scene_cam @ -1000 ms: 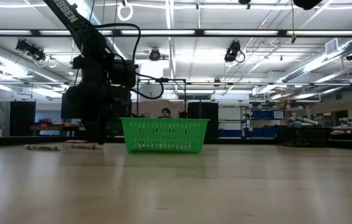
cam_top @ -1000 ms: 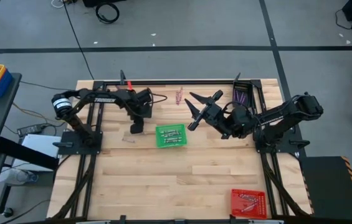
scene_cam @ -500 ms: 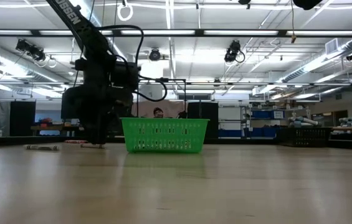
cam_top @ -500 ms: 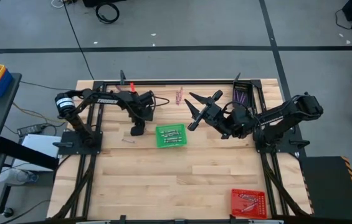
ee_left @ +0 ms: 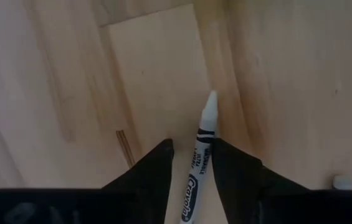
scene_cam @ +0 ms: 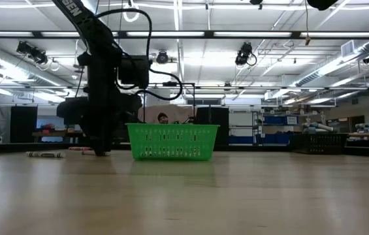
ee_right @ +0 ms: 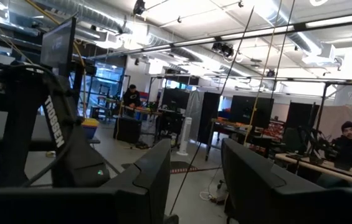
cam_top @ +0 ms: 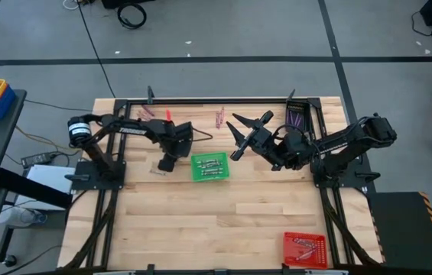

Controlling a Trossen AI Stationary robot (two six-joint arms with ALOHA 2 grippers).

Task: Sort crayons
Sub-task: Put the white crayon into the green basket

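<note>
The left gripper [cam_top: 167,163] is down at the wooden table [cam_top: 200,221], just to the left of the green tray [cam_top: 210,166]. In the left wrist view a white crayon [ee_left: 202,149] lies flat on the wood, right in the gap between the two dark fingers [ee_left: 154,169]. Its pale tip sticks out past the fingertips, and its paper label runs back in between them. The fingers stand close on each side of the crayon, partly closed around it, but I cannot tell if they are squeezing it. From table height, the left gripper [scene_cam: 100,147] reaches down to the table top, just left of the green tray [scene_cam: 172,141], and two more crayons [scene_cam: 44,155] lie flat on the wood farther left. More small crayons lie inside the green tray. A few pink crayons [cam_top: 219,118] lie near the back edge of the table. A dark tray [cam_top: 297,116] at the back right holds purple crayons. A red tray [cam_top: 304,249] sits at the front right corner, well apart from the rest, with crayons in it too. The right gripper [cam_top: 249,127] waits up in the air behind and to the right of the green tray, with its fingers [ee_right: 157,168] partly open and nothing between them.
</note>
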